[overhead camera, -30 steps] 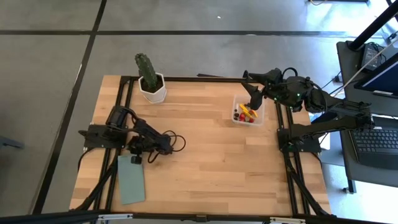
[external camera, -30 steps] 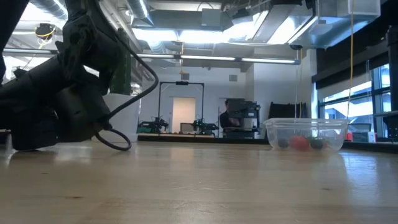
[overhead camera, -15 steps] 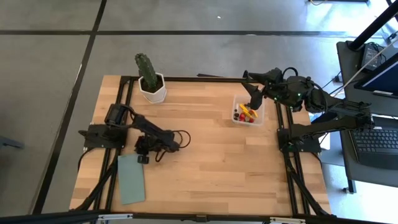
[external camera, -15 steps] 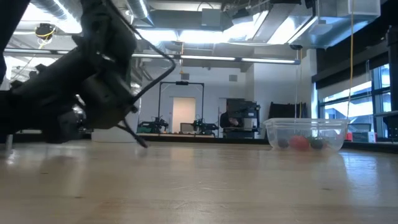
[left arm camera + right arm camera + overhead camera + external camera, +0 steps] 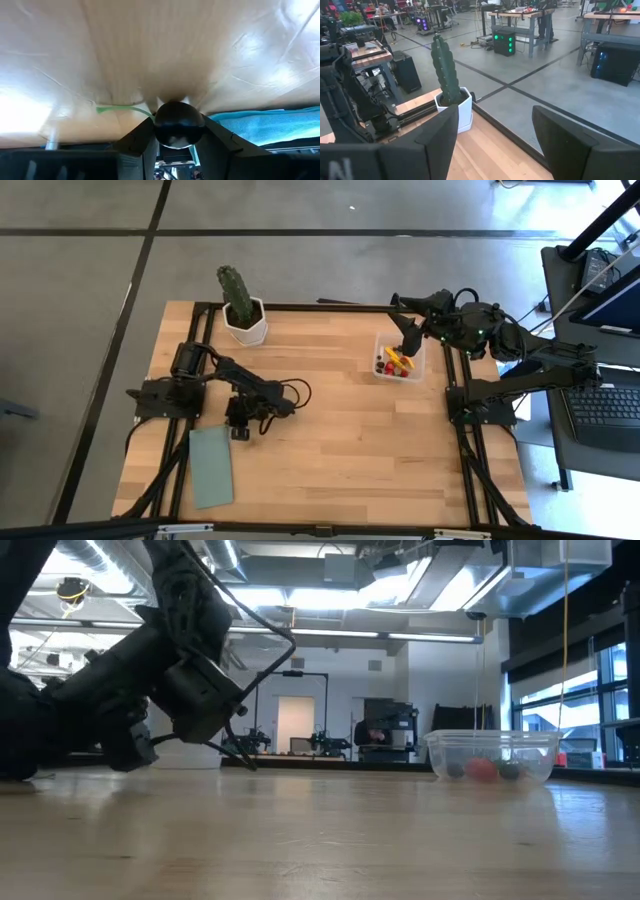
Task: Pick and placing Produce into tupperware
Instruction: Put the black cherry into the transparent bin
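Produce pieces are split between two places. On the left side of the desk point(image 5: 330, 430), the left end effector point(image 5: 238, 426) hangs low, just beside the upper corner of the flat green pad point(image 5: 211, 466). In the left wrist view its two fingers point(image 5: 137, 137) are closed on one dark round berry point(image 5: 178, 124), with the wood close under it and the edge of the pad beside it. Farther back on the left stands a green cactus point(image 5: 235, 292) in a white pot point(image 5: 246, 325). To the right, near the back edge, sits the clear tupperware point(image 5: 400, 358), which holds red, yellow and dark produce point(image 5: 393, 364); in the low view the pieces lie on its bottom. The right end effector point(image 5: 407, 340) hovers over the tupperware, fingers spread apart and holding nothing.
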